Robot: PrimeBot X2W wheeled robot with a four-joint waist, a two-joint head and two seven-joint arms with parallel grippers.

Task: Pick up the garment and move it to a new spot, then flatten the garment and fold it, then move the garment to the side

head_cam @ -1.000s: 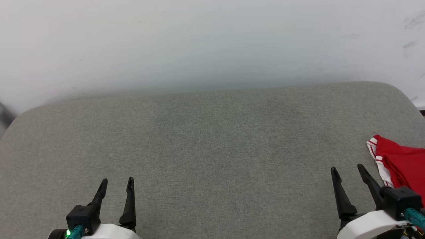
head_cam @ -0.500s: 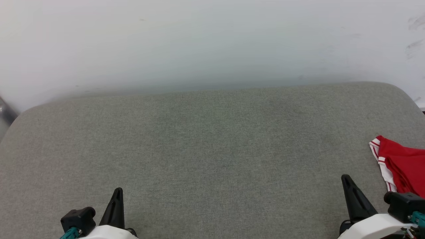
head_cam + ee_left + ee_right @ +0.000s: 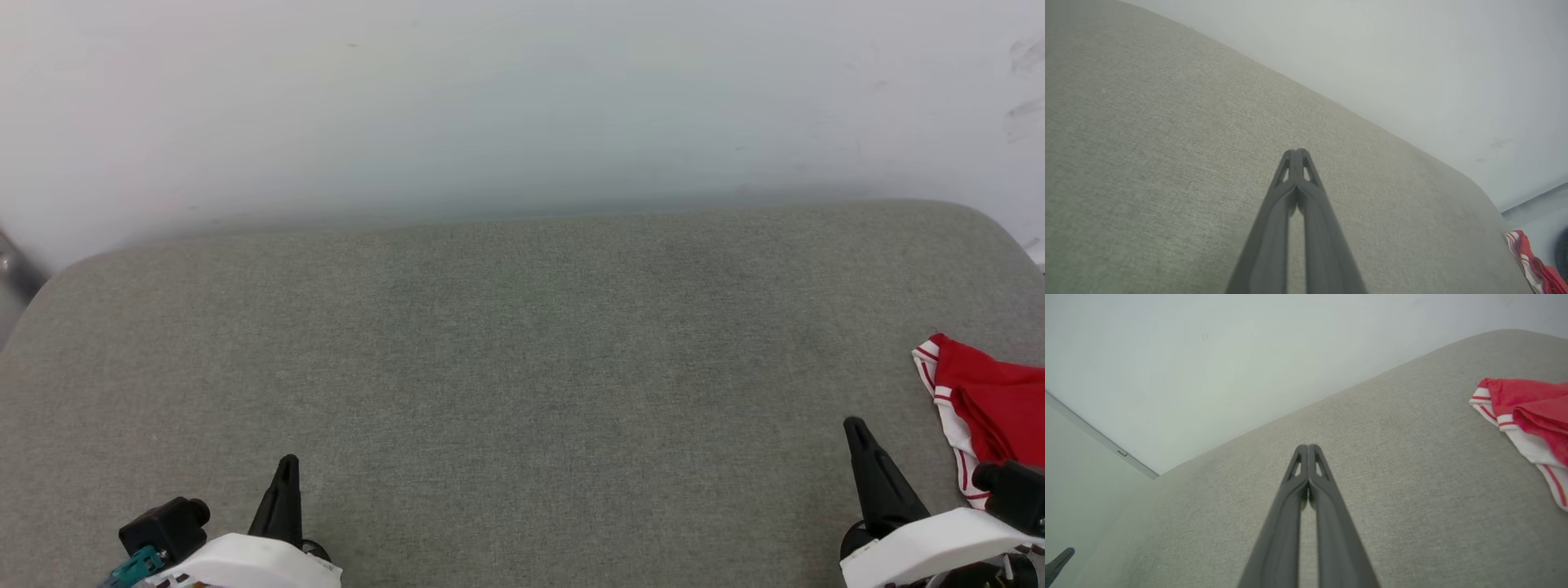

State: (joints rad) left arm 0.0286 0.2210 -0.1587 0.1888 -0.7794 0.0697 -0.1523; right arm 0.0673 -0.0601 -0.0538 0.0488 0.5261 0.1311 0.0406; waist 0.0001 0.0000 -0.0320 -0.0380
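A: How is the left gripper (image 3: 287, 464) seen?

B: It is seen low at the left of the head view, above the grey fabric surface (image 3: 522, 343). In the left wrist view its two dark fingers are pressed together tip to tip, so it is closed on itself.

A: And the right gripper (image 3: 855, 426)?

B: The same is seen there. It is placed at the lower right, and in the right wrist view the fingers are shut against each other, pointed over the surface towards the pale wall (image 3: 522, 98).

A: Where is the garment (image 3: 992, 400) found?

B: It is laid on the surface at the far right of the head view, just beside the right gripper and on its outer side. It is bunched in folds – red cloth, with white trim striped in red turned towards the gripper – and is partly cut off by the picture's edge.

A: Is it touched by the fingers?

B: In the right wrist view a strip of bare surface is seen between the closed fingers and the trim. Whether the gripper's body is touched by the cloth cannot be told.
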